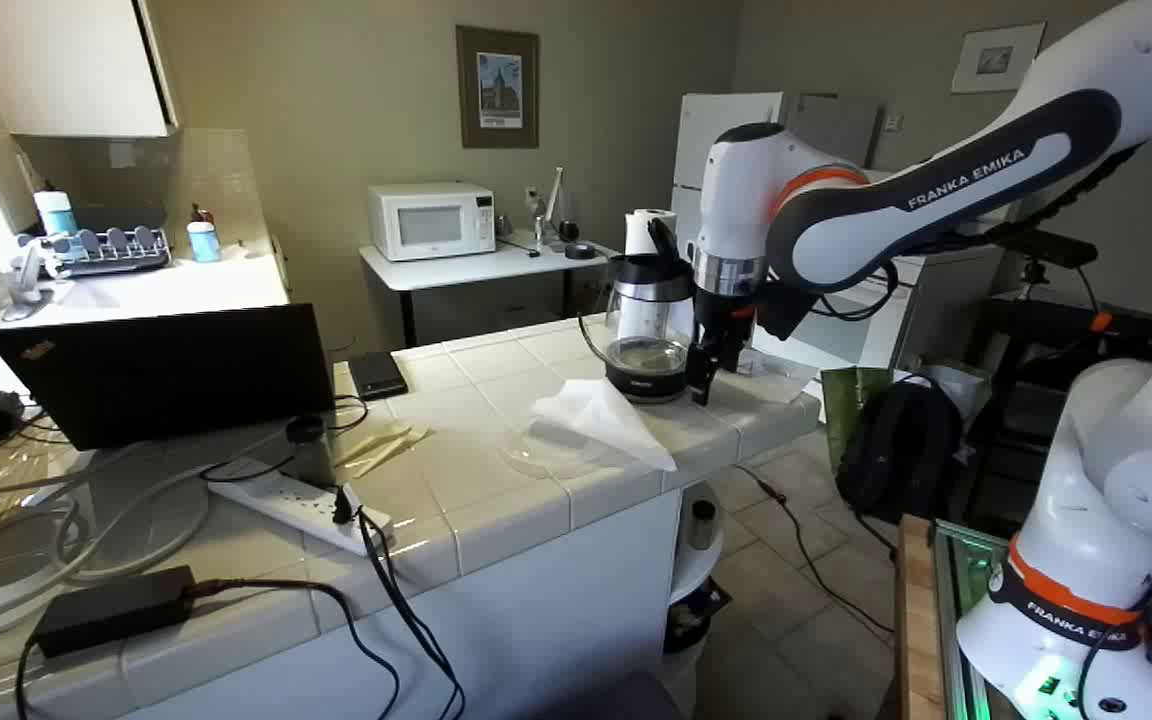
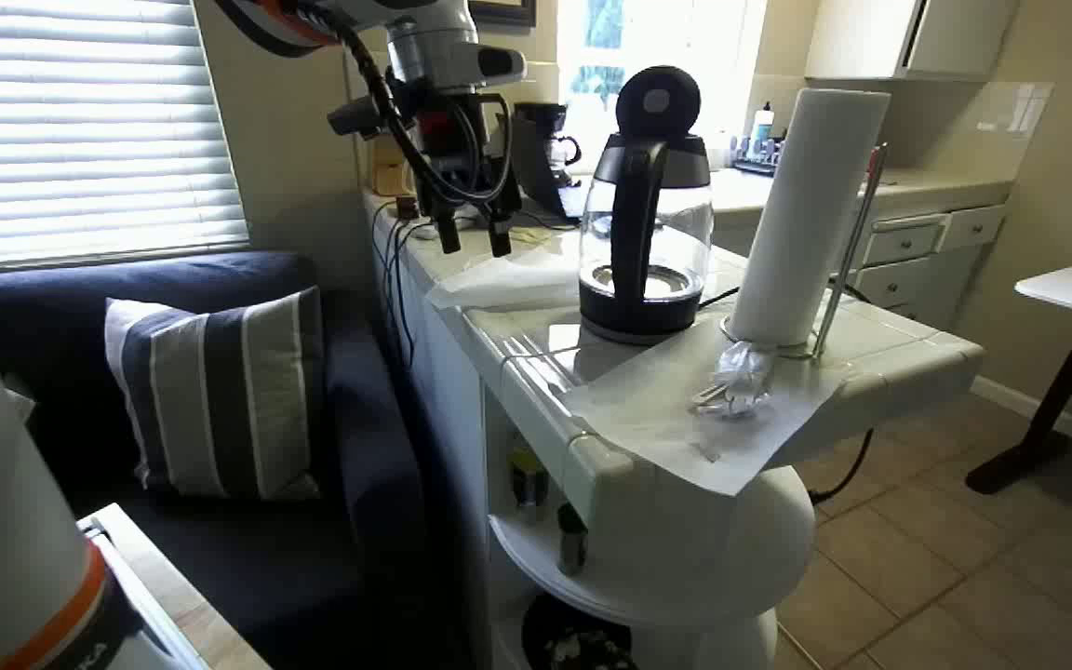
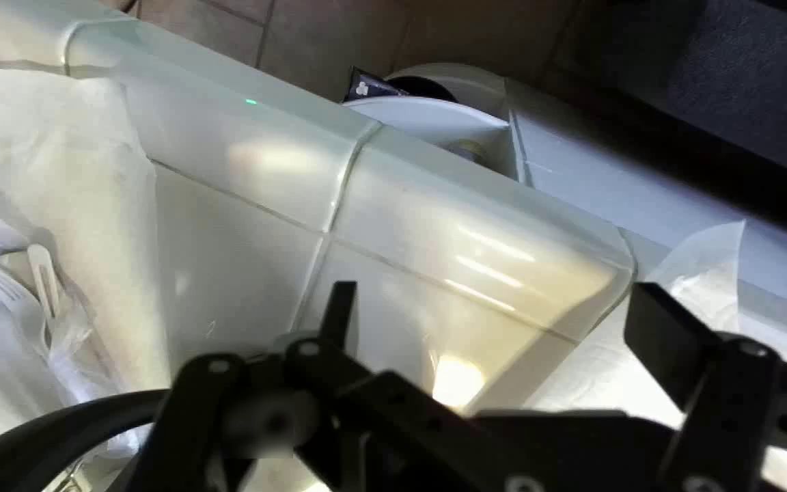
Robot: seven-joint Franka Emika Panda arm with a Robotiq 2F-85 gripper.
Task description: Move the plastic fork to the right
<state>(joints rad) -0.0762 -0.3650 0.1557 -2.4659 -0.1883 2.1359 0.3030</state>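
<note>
The white plastic fork (image 3: 7,287) lies in a crumpled clear wrapper at the left of the wrist view, with another white utensil handle (image 3: 43,273) beside it. The wrapper (image 2: 739,380) rests on a white paper sheet (image 2: 629,400) at the counter's end in an exterior view; the fork is too small to pick out there. My gripper (image 3: 496,314) is open, with nothing between its fingers. It hangs above the tiled counter, apart from the fork, which is left of the fingers in the wrist view. It also shows in both exterior views (image 1: 716,380) (image 2: 475,244).
A glass kettle (image 2: 645,233) with its lid up stands between the gripper and the wrapper in an exterior view. A paper towel roll (image 2: 810,214) stands behind the wrapper. Another white sheet (image 1: 601,415) lies by the kettle. The counter's edge (image 3: 284,130) runs near the gripper.
</note>
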